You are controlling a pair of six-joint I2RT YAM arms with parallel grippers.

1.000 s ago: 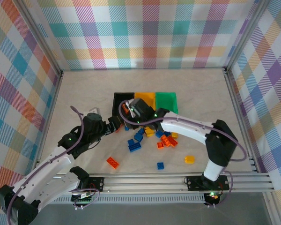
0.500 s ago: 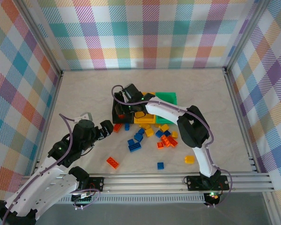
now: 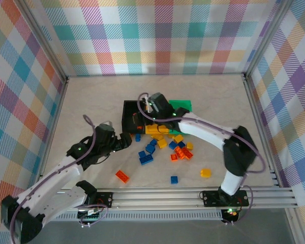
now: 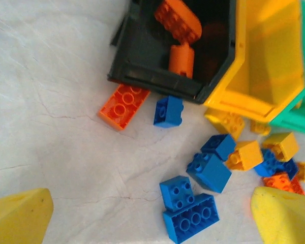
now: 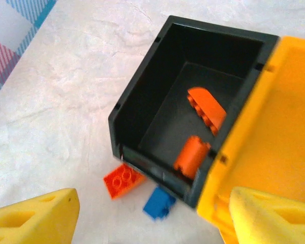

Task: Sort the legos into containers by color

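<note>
Legos (image 4: 209, 172) unheld — left jaws, right jaws both wide, empty.

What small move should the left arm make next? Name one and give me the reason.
Probably ease the left tool forward and down over the orange brick lying flat against the outer wall of the black bin, then close on it. The tool's jaws stand open with nothing between them, and that bin already holds two orange bricks, so it looks like the orange container.

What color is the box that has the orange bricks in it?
Black. The bin shows best in the right wrist view.
</note>
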